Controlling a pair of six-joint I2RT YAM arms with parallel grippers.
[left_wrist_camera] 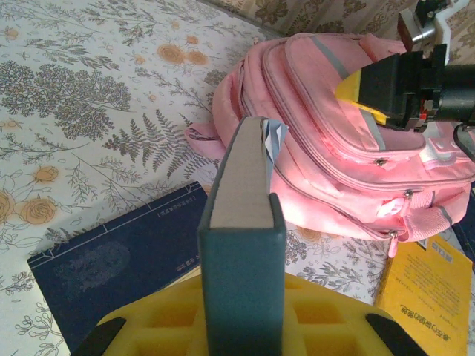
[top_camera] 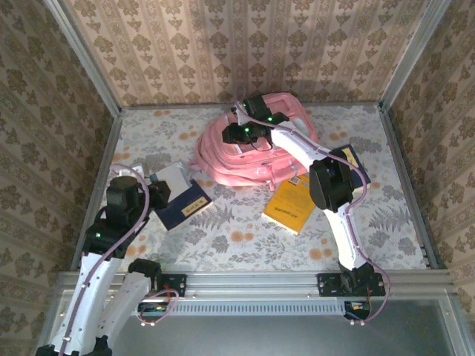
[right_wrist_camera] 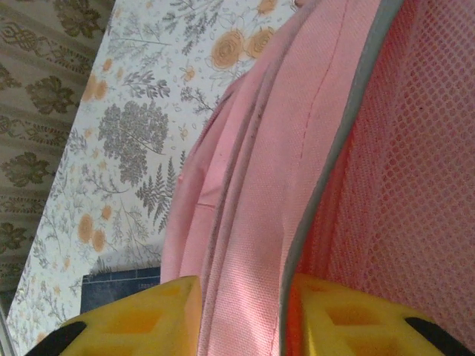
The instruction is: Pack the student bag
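The student bag (top_camera: 236, 167) is a pink backpack lying at the back middle of the table. My right gripper (top_camera: 243, 133) reaches over its top. In the right wrist view its yellow fingers (right_wrist_camera: 141, 319) press on either side of a fold of the bag's (right_wrist_camera: 260, 185) pink fabric with grey trim, next to pink mesh. My left gripper (left_wrist_camera: 241, 315) is shut on a teal hardcover book (left_wrist_camera: 241, 222), held upright on its spine end, off to the bag's (left_wrist_camera: 326, 148) left. From there the right gripper (left_wrist_camera: 378, 89) shows on top of the bag.
A navy book (top_camera: 183, 207) lies flat on the table under the left gripper. A yellow book (top_camera: 291, 205) lies just in front of the bag. Another dark book (top_camera: 354, 159) sits partly under the right arm. Patterned walls enclose the table on three sides.
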